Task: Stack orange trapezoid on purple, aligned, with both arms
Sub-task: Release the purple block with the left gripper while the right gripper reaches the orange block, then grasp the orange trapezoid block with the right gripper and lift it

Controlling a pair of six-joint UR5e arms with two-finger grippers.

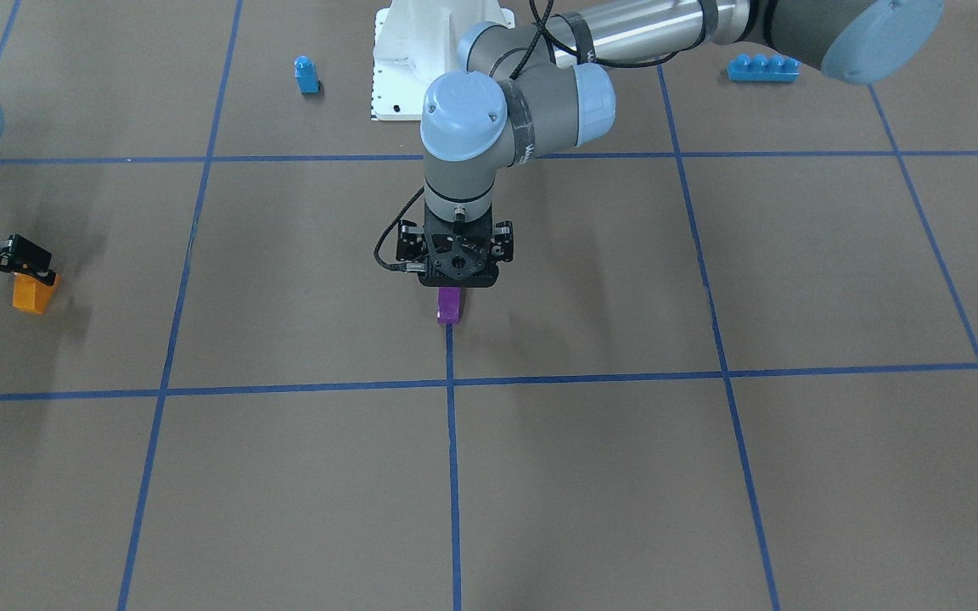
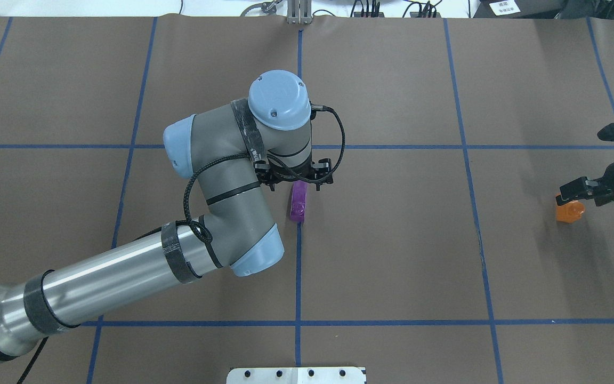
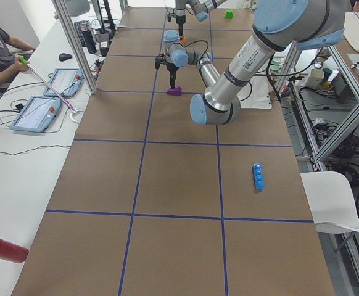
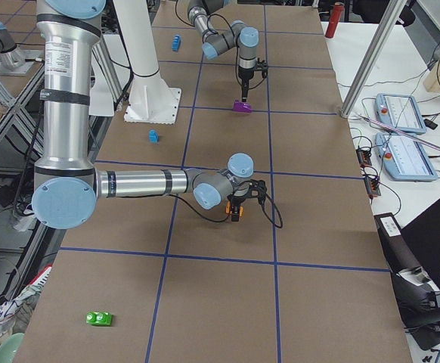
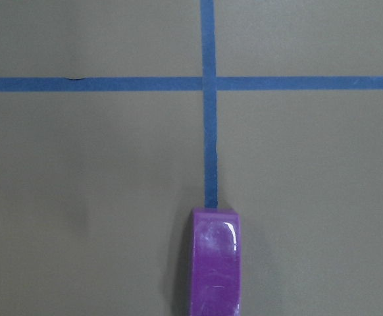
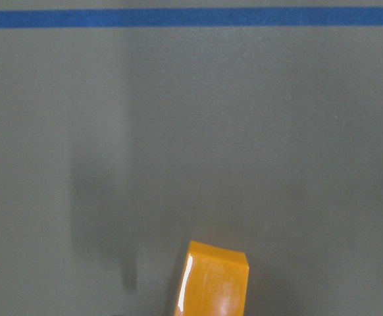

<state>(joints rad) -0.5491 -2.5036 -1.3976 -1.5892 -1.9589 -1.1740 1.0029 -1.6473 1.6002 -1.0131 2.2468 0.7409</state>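
Observation:
The purple block (image 1: 448,305) lies on the table at the end of a blue tape line, near the middle; it also shows in the overhead view (image 2: 298,201) and at the bottom of the left wrist view (image 5: 215,260). My left gripper (image 1: 455,276) points straight down over its far end, and it is open. The orange trapezoid (image 1: 33,293) sits far out on my right side (image 2: 569,210). My right gripper (image 2: 576,193) is right over it. Its jaws are not clear.
A small blue single-stud block (image 1: 306,75) and a long blue brick (image 1: 762,68) lie near the white base plate (image 1: 396,85). A green block (image 4: 99,318) lies at the right end of the table. A red cylinder (image 3: 4,248) and tablets are on the side bench.

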